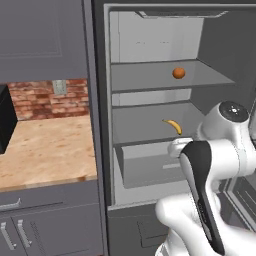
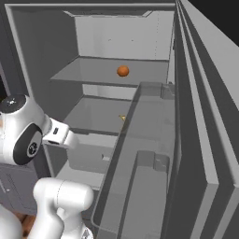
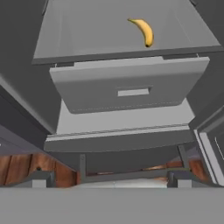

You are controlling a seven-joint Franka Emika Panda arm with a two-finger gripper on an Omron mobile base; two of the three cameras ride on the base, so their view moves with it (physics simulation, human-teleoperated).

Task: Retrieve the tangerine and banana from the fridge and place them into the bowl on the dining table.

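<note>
The fridge (image 1: 150,45) stands open at my twelve o'clock, its door (image 2: 196,140) swung out at my three. The tangerine (image 1: 178,73) sits on the upper shelf (image 1: 145,77), toward its right. One shelf down, the banana (image 1: 173,126) lies on the lower shelf (image 1: 142,125), also right of centre and near the front edge. The drawer (image 3: 129,89) sits just under that shelf. At my nine o'clock, beside the fridge, runs a counter (image 1: 45,150) with a brick wall (image 1: 45,97) behind it and cabinet doors (image 1: 50,227) below.
</note>
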